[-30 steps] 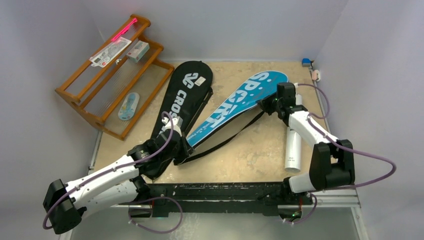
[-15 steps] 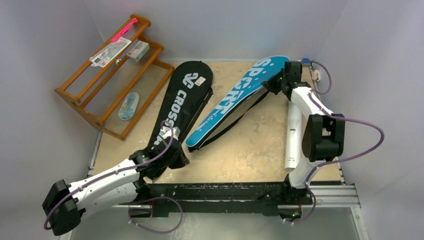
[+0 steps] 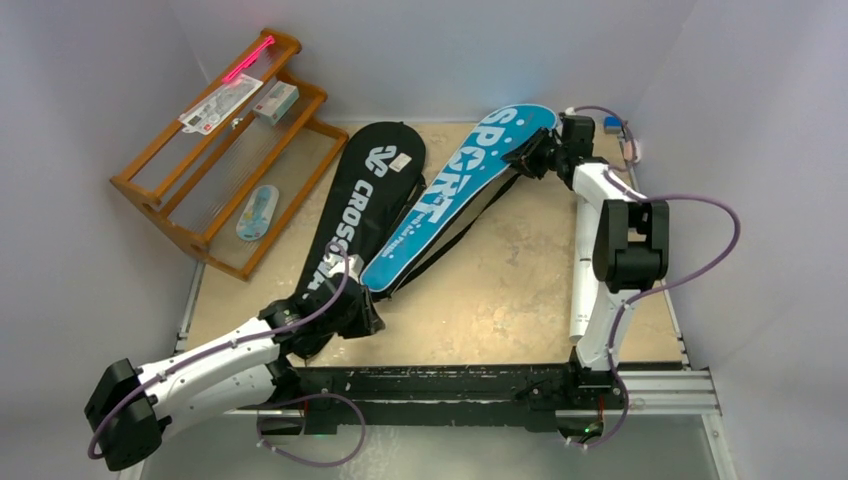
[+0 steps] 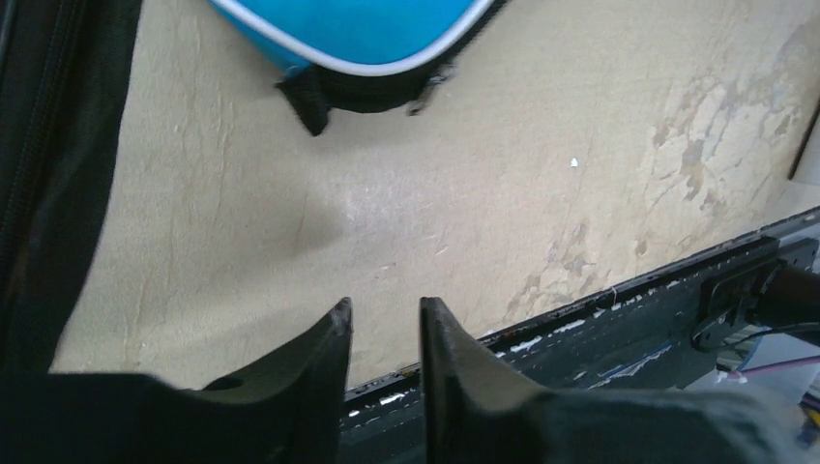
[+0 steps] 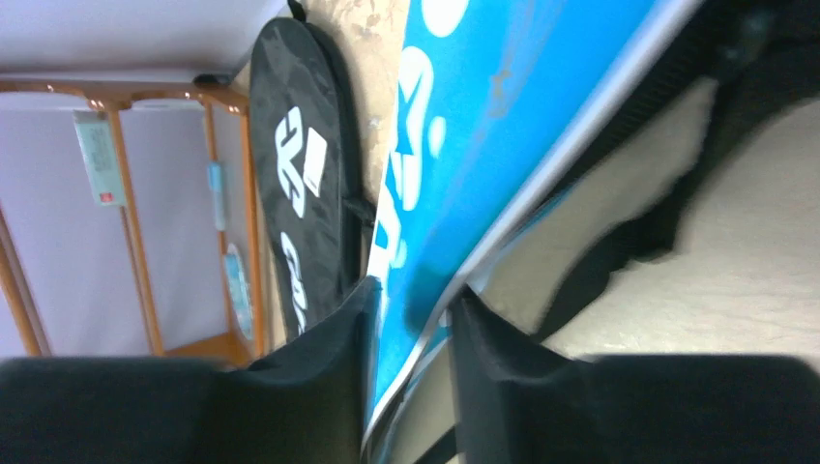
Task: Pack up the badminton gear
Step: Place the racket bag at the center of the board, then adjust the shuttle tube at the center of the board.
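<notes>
beige tabletop between pale walls, with the black "crossway" cover lying flat as the landmark. the blue "sport" cover lies just right of it, its narrow end close to the black cover's near end and its broad head angled away to the far right. the right gripper has its jaws opening around the rim of that head, the edge trim between the fingers. the left gripper sits at the black cover's near end, jaws slightly parted over bare table, holding nothing. the white tube lies well to the right of the black cover. the step in hand looks like lining the blue cover up beside the black one; the next move probably calls for finishing the release of the head cleanly, then turning to the tube
</notes>
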`<state>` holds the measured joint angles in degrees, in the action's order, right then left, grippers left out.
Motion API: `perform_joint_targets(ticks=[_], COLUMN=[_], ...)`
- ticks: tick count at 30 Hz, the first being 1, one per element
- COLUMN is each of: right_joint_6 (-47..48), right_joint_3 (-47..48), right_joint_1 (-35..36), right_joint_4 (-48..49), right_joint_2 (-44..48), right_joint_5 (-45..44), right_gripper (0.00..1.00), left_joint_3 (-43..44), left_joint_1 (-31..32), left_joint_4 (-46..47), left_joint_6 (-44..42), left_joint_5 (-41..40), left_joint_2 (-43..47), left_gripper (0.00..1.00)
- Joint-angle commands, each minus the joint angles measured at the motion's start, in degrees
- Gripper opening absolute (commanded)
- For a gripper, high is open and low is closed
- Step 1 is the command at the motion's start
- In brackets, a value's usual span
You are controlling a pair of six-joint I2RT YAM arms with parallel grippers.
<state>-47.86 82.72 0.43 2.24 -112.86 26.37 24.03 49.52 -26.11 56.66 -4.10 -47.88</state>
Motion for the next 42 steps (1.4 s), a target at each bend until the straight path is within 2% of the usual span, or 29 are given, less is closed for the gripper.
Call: perform_joint_targets(ticks=[1, 2, 4, 6, 10, 15, 21, 26, 29, 31, 33, 37, 42], right_joint_6=[7.35, 9.49, 11.44, 12.16, 14.85, 20.01, 24.94, 31.61, 35.18, 34.02, 32.47, 27.31, 25.03], right_joint_3=[8.01, 8.92, 7.92, 4.35, -2.24, -8.84, -17.87, -26.85, -34.99, -36.44, -33.9, -27.5, -24.39], right_joint_1=[0.36, 0.36, 0.36, 0.45, 0.54, 0.65, 0.64, 0.63, 0.66, 0.56, -0.22, -8.54, -9.99], right_joint_4=[0.26, -1.57, -3.01, -2.41, -0.99, -2.04, -5.05, -3.02, 2.25, 1.35, -3.79, -11.29, -12.97], right_joint_2=[-1.47, -1.52, 0.14, 3.34, 10.91, 21.81, 33.81, 44.29, 49.51, 48.55, 43.92, 33.6, 26.22], right_joint_5=[5.57, 4.6, 3.04, 1.22, -2.25, -8.39, -20.87, -38.06, -41.85, -45.16, -47.34, -42.92, -44.6], right_gripper=[0.52, 0.62, 0.73, 0.84, 0.88, 0.88, 0.89, 0.93, 0.98, 0.99, 0.99, 0.99, 0.99], left_joint_3=[3.83, 4.14, 4.85, 5.79, 8.12, 10.76, 11.58, 11.76, 12.25, 12.42, 12.53, 13.13, 11.71], left_joint_1=[-0.21, -0.21, -0.21, -0.2, -0.21, -0.21, -0.21, -0.21, -0.3, -0.3, -0.3, -0.3, -0.3], left_joint_4=[2.0, 2.1, 2.07, 2.59, 4.78, 8.29, 15.27, 19.83, 20.94, 20.95, 20.6, 18.77, 18.58], left_joint_6=[-3.58, -4.25, -5.48, -7.2, -12.71, -20.59, -28.18, -33.37, -35.09, -35.3, -35.04, -34.32, -33.96], left_joint_5=[-1.19, -1.88, -3.78, -5.43, -8.16, -11.86, -16.86, -20.66, -21.46, -22.17, -23.12, -23.42, -24.05], left_joint_2=[1.5, 1.74, 1.99, 2.18, 1.48, 1.05, 1.24, 1.29, 1.15, 0.78, 0.16, -0.18, 2.27], left_gripper=[0.35, 0.43, 0.57, 0.64, 0.73, 0.75, 0.74, 0.72, 0.74, 0.76, 0.77, 0.77, 0.78])
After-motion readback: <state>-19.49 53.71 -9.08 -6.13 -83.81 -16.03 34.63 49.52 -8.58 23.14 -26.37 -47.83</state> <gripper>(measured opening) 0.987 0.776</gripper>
